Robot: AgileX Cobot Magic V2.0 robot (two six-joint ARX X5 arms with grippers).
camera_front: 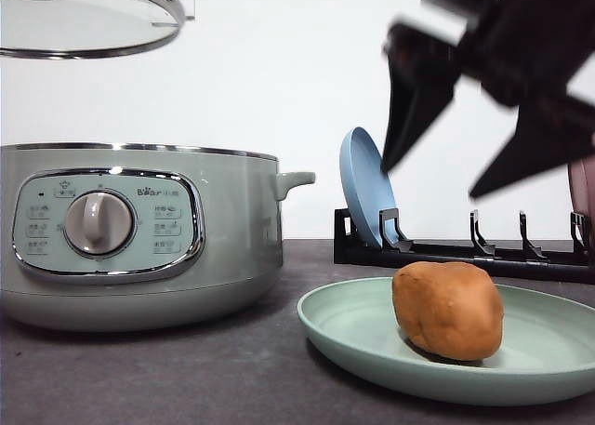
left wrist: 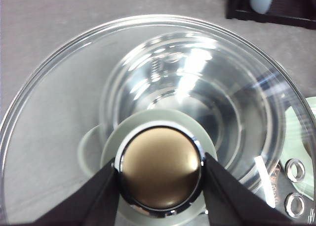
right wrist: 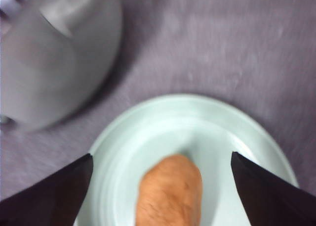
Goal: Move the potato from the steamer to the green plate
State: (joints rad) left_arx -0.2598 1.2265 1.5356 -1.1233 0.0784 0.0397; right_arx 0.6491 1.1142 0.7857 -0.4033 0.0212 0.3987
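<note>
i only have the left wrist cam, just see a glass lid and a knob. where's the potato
Observer: The potato lies on the green plate, right of the steamer.
Operator: right arm still holding it
Observer: No. The right gripper is above the potato, jaws open and apart from it.
Operator: is my lid over the pot
Observer: The lid hangs above the steamer, clear of its rim, with the left gripper shut on the knob.
</note>
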